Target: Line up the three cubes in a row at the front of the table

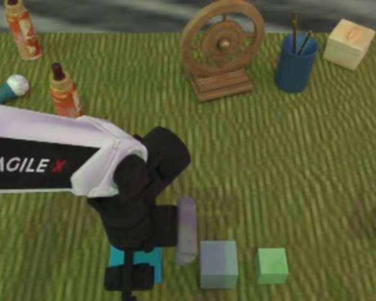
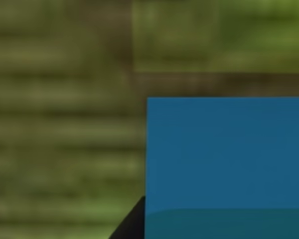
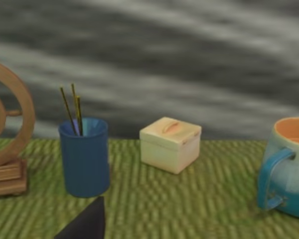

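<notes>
Three cubes stand in a row near the table's [image 1: 301, 163] front edge. At the left is the bright cyan-blue cube [image 1: 155, 263], mostly hidden under my left gripper [image 1: 130, 276]. In the left wrist view the cyan-blue cube [image 2: 224, 154] fills the near field, with one dark finger [image 2: 134, 221] pressed against its side. The gripper is shut on it. The pale grey-blue cube [image 1: 219, 264] stands in the middle and the small light green cube [image 1: 272, 265] to its right. My right arm is outside the top view. Its wrist view shows one dark finger [image 3: 87, 224] with nothing beside it.
Along the back stand two orange bottles [image 1: 22, 28] [image 1: 64, 92], a microphone [image 1: 9, 88], a wooden wheel on a stand [image 1: 220, 47], a blue pen cup [image 1: 296, 63] and a cream box [image 1: 349, 42]. A blue mug [image 3: 289, 167] shows in the right wrist view.
</notes>
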`<state>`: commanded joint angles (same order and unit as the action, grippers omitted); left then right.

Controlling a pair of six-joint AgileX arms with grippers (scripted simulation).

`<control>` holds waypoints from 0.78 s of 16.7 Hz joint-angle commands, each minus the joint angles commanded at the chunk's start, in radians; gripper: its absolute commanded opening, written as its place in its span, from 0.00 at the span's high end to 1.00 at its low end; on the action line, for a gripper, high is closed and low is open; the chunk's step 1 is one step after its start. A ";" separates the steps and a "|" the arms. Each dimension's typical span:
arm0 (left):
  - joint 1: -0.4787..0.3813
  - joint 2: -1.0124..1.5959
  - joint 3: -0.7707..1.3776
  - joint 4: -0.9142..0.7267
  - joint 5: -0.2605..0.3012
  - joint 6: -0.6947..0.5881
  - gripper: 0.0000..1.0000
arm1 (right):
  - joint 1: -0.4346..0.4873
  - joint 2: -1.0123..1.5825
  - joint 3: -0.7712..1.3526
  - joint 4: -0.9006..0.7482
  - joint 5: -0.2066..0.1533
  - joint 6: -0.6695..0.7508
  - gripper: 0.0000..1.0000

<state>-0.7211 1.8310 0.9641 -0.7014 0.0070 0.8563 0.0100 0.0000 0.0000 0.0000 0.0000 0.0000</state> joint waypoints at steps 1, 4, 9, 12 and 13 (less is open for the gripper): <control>0.000 0.000 0.000 0.000 0.000 0.000 0.92 | 0.000 0.000 0.000 0.000 0.000 0.000 0.00; 0.000 0.000 0.000 0.000 0.000 0.000 0.70 | 0.000 0.000 0.000 0.000 0.000 0.000 0.00; 0.000 0.000 0.000 0.000 0.000 0.000 0.32 | 0.000 0.000 0.000 0.000 0.000 0.000 0.00; 0.000 0.000 0.000 0.000 0.000 0.000 0.10 | 0.000 0.000 0.000 0.000 0.000 0.000 0.00; 0.000 0.000 0.000 0.000 0.000 0.000 0.02 | 0.000 0.000 0.000 0.000 0.000 0.000 0.00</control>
<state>-0.7211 1.8310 0.9641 -0.7014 0.0070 0.8563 0.0100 0.0000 0.0000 0.0000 0.0000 0.0000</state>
